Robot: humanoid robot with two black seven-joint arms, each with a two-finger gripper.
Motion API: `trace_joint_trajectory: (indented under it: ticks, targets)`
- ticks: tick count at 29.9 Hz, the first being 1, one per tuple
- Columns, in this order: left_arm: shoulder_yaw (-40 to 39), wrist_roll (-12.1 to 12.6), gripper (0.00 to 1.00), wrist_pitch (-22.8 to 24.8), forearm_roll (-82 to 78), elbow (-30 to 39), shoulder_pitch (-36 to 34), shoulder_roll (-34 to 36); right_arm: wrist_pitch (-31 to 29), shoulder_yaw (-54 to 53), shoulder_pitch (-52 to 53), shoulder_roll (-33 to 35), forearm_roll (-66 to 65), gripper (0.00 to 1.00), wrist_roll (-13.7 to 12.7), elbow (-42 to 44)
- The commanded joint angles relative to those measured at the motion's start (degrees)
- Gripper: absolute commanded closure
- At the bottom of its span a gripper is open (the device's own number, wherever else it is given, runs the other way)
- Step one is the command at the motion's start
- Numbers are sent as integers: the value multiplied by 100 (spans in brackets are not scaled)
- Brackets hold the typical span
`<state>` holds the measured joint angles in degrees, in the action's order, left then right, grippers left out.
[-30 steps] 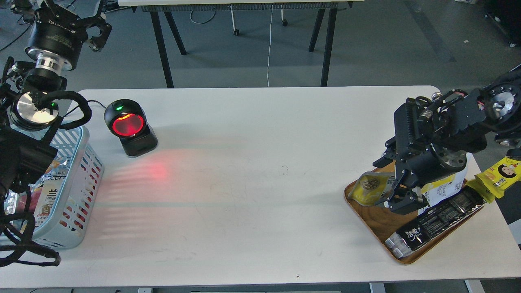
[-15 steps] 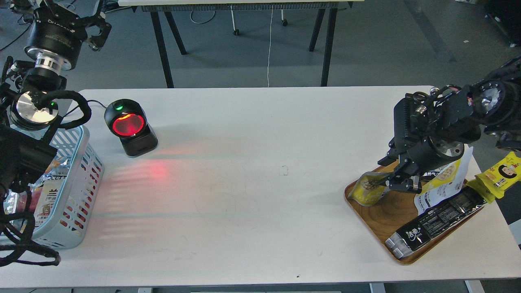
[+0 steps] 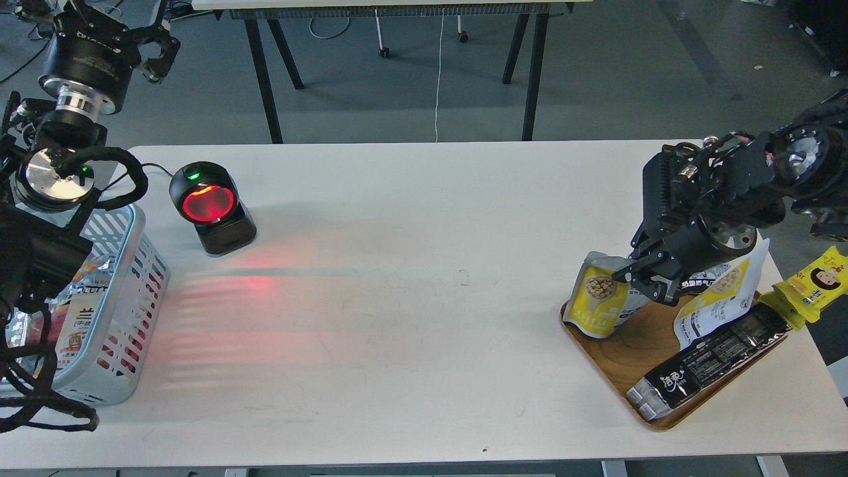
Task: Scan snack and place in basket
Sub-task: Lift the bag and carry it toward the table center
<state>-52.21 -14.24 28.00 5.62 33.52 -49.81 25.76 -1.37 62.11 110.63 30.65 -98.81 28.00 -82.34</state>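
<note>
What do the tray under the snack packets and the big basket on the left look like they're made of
The brown tray with rounded corners looks like wood with a smooth, slightly glossy finish: swirling grain shows on its bare part. It may be a wood-look laminate. The light blue slotted basket looks like moulded plastic: uniform colour, regular slots, rounded rim.

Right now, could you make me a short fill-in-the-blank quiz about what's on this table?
1. The right gripper is shut on the small yellow ____.
2. The scanner window glows ____.
3. The light blue basket stands at the table's ____ end.
4. The black packet lies on the wooden ____.

Missing words: snack; red; left; tray
</note>
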Motion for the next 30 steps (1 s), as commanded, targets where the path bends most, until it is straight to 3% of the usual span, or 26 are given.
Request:
trace_joint_trajectory:
  ticks: [1, 8, 17, 30]
  targets:
    - [0, 0, 0, 0, 0, 5, -3, 0, 5, -85, 169, 3, 160, 100, 0, -19]
    - [0, 0, 0, 0, 0, 5, -11, 8, -4, -576, 643, -138, 757, 100, 0, -27]
    - [0, 9, 0, 0, 0, 5, -29, 8, 22, -1078, 714, -1156, 1417, 100, 0, 192]
    - [0, 9, 0, 0, 0, -13, 15, 35, 75, -1227, 407, -2431, 1936, 100, 0, 1149]
